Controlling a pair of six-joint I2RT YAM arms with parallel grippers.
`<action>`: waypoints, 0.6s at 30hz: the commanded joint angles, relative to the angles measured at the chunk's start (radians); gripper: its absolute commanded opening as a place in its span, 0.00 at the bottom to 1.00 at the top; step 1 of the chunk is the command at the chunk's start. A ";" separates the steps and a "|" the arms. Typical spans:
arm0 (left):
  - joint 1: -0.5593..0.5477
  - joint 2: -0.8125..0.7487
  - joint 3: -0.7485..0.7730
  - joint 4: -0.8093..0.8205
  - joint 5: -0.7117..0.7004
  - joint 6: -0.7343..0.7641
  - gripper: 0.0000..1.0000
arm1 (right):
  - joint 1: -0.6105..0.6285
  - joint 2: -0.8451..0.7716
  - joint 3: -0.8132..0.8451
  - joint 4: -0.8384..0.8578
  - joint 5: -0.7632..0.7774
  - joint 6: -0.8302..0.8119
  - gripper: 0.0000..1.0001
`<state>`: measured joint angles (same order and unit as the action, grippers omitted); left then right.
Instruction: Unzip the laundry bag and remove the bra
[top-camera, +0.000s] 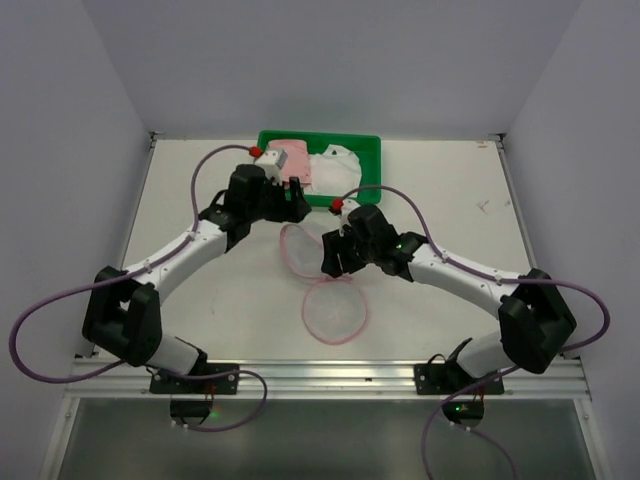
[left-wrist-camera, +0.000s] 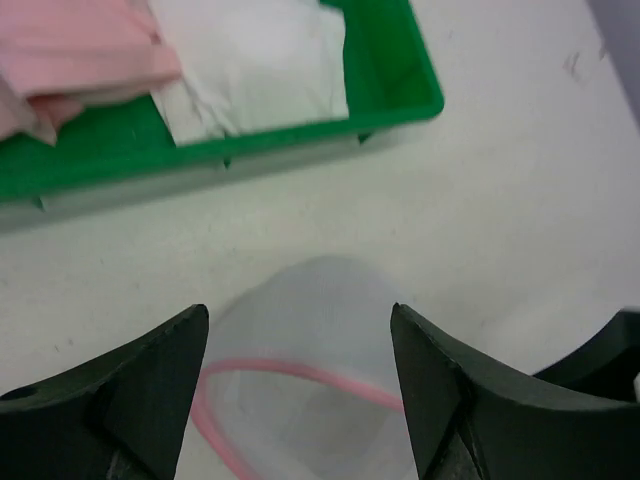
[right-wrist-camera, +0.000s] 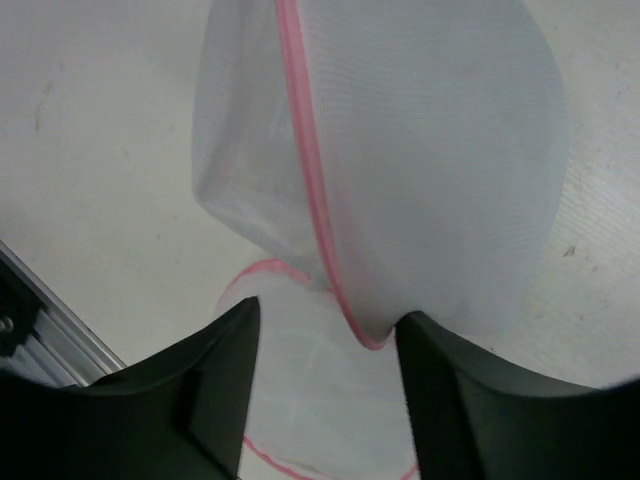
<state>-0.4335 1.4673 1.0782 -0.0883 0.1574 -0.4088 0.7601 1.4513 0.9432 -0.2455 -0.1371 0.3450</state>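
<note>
Nearest the viewer, two arms are mounted at the table's (top-camera: 190, 170) near edge: left arm (top-camera: 190, 245) and right arm (top-camera: 460, 275), each reaching inward toward mid-table. Count: two grippers, one bag, one tray, two cloths. The bag (top-camera: 335, 310) lies on the table between the arms, unzipped, its two disc halves spread apart and joined at one edge. The near half lies flat; the far half (top-camera: 298, 250) stands tilted up between the grippers. The bag's long axis runs from the near edge toward the tray, leaning slightly left at its far end. The left gripper (left-wrist-camera: 298, 315) stands with jaws apart above the far half, nothing between them. The right gripper (right-wrist-camera: 325, 310) also has its jaws apart; the pink trim (right-wrist-camera: 310, 200) of the raised half hangs into the gap, unclamped. The green tray (top-camera: 370, 142) sits at the far edge and holds one pink cloth (top-camera: 292, 158) on the left and one white cloth (top-camera: 335, 165) just beside it.
</note>
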 joint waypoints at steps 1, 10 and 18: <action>-0.050 0.025 -0.112 -0.041 -0.007 -0.010 0.76 | 0.001 -0.040 0.068 -0.032 0.051 0.009 0.64; -0.073 0.154 -0.132 -0.025 -0.047 -0.019 0.62 | 0.001 -0.242 -0.112 -0.103 -0.094 0.153 0.90; -0.073 0.104 -0.328 -0.005 -0.081 -0.134 0.42 | 0.001 -0.124 -0.229 -0.064 -0.387 0.146 0.88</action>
<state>-0.5056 1.6222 0.8379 -0.1158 0.1150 -0.4725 0.7593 1.2324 0.7059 -0.3111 -0.3599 0.4976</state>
